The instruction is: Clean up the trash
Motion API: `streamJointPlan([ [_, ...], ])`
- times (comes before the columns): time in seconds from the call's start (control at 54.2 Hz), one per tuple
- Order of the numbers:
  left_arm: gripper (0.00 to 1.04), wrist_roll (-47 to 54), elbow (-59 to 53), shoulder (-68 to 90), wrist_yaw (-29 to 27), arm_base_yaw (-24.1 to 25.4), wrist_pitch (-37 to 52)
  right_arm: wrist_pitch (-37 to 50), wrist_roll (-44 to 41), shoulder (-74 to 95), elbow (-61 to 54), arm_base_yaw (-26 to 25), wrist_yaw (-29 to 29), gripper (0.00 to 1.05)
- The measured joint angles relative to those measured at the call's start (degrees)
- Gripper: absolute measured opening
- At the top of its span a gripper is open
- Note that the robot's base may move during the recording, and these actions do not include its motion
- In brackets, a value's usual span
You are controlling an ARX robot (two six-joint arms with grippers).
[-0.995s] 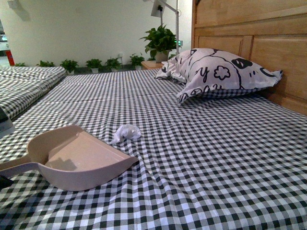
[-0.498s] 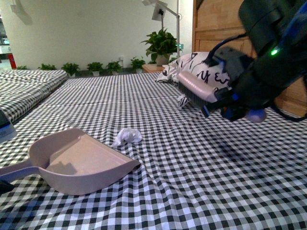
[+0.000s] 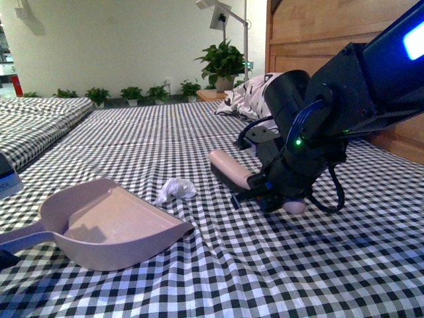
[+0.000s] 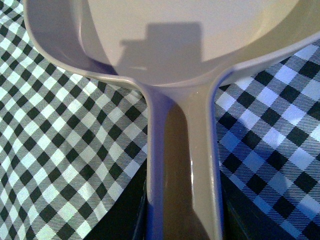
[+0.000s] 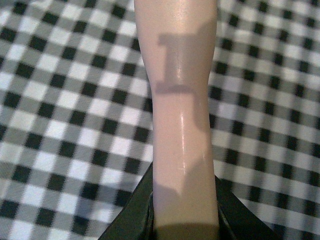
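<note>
Trash (image 3: pixel 175 188): small crumpled white wad on the checked bedspread (image 3: pixel 318 265), just beyond the open lip of the dustpan (image 3: pixel 109 222), apart from it. Nothing lies between wad and pan.

Brush (image 3: pixel 230 170): pink, low over the cloth to the wad's right, clamped at its handle by the right gripper (image 5: pixel 185 220).

Left gripper (image 4: pixel 182 227): closed around the dustpan's handle.

Surroundings: doodle-print pillow (image 3: pixel 255 93) partly hidden behind the right arm, wooden headboard (image 3: pixel 311 33), potted plants (image 3: pixel 222 59) along the far wall.
</note>
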Motion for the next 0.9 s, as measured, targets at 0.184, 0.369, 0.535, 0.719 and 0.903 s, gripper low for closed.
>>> streamJointPlan([
  [0.184,0.27,0.0,0.0,0.0,0.0,0.0,0.0,-2.6,-3.5,-0.1,-2.3,2.5,-6.8,0.19],
  [0.369,0.27,0.0,0.0,0.0,0.0,0.0,0.0,-8.5,-4.7,-2.3,-4.6,3.4,-20.0,0.19],
  [0.535,0.27,0.1,0.0,0.0,0.0,0.0,0.0,-13.5,-6.1,-7.0,-5.4,3.5,-34.2,0.19],
  [0.719,0.27,0.1,0.0,0.0,0.0,0.0,0.0,-12.3,-7.1,-10.4,-5.0,2.2,-33.3,0.19],
  [0.903,0.27,0.1,0.0,0.0,0.0,0.0,0.0,-6.2,-5.3,-10.5,-5.2,-2.0,-23.8,0.19],
])
